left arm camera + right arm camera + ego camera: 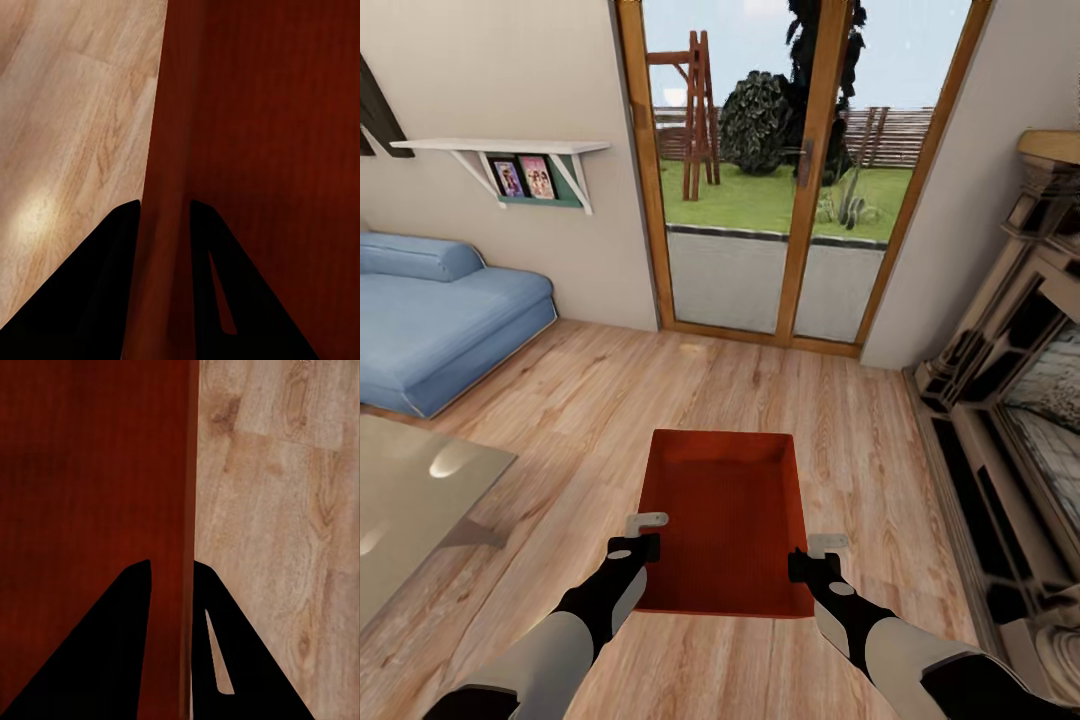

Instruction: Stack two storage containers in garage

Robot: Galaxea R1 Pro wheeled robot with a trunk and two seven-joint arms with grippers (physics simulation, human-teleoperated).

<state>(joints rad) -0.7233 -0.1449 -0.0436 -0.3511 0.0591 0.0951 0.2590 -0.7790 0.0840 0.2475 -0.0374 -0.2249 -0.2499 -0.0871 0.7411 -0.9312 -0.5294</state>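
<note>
Carrying step, in the living room: left fingers [166,281] and right fingers [172,637] each pinch a side wall of one container [725,520]; next comes driving to the garage

Grey-white forearms, black wrists, black fingers [650,520].

Container [725,520] ahead above wood floor [610,400]; sofa [430,320] left; fireplace [1010,400] right.
</note>
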